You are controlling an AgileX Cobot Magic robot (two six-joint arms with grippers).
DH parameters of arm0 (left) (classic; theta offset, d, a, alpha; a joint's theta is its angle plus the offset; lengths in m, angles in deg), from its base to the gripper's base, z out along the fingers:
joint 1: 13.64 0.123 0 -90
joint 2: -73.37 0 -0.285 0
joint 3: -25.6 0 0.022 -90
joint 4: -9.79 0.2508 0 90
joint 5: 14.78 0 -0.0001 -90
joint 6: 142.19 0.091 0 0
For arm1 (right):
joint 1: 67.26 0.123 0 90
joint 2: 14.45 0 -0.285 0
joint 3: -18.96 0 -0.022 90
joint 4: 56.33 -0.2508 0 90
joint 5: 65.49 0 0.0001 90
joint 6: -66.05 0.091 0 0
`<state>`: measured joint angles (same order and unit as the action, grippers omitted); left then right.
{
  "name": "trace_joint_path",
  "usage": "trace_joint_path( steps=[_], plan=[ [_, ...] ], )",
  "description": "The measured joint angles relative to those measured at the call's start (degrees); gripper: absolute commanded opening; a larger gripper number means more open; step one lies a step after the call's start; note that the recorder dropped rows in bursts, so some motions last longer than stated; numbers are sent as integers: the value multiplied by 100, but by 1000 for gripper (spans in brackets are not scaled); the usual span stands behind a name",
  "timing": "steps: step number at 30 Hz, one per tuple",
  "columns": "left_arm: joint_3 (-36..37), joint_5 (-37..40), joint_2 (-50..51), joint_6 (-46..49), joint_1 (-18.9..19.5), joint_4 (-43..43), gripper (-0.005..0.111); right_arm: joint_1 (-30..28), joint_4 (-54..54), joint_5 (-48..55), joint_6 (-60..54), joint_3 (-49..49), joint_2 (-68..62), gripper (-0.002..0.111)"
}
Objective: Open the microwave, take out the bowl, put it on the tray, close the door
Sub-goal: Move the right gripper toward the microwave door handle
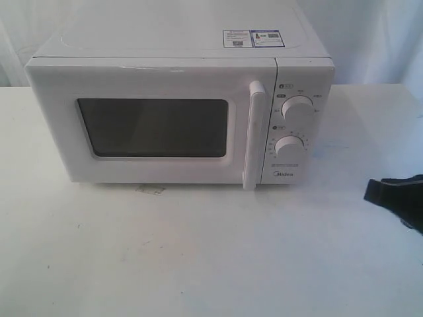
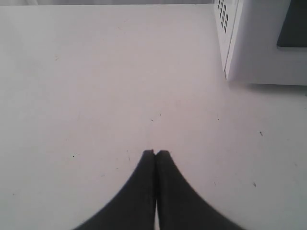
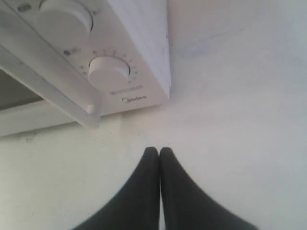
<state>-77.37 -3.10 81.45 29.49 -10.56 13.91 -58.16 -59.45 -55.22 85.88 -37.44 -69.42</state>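
Exterior view has the white microwave [image 1: 178,99] standing square on the white table [image 1: 198,257], toward the back, with its door [image 1: 152,79] shut flush against the front. The vertical bar handle [image 1: 253,132] runs down the door's right edge, just beside the control panel with its upper dial [image 1: 297,109] and lower dial [image 1: 291,148]. Two stickers [image 1: 253,38] lie on the top of the casing near the right front. The dark window [image 1: 153,127] gives no look inside, so I cannot tell whether the bowl is in there. At the right edge of this view the black right claw [image 1: 371,191] hangs low over the table, apart from the microwave and on the dial side of it. Right wrist view shows that claw [image 3: 159,151] with its two fingers pressed together and nothing between them, over bare table near the microwave's front corner, with the lower dial, the Midea name and the handle's lower end beyond it. Left wrist view shows the left claw [image 2: 156,153] likewise closed tip to tip and holding nothing, over bare table, with the microwave's vented side and front corner [image 2: 230,43] well apart from it
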Motion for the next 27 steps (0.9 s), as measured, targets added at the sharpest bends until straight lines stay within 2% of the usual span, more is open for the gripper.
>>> trace_joint_path(
  steps=[6,12,21,27],
  plan=[
    [0,0,0,0,0,0,0,701,-262,-951,-866,0,-927,0],
    [0,0,0,0,0,0,0,1302,401,-1764,-1098,0,-1396,0],
    [0,0,0,0,0,0,0,1467,532,-1888,-513,11,-1424,0],
    [0,0,0,0,0,0,0,1479,556,-1608,-444,11,-1424,0]
  ],
)
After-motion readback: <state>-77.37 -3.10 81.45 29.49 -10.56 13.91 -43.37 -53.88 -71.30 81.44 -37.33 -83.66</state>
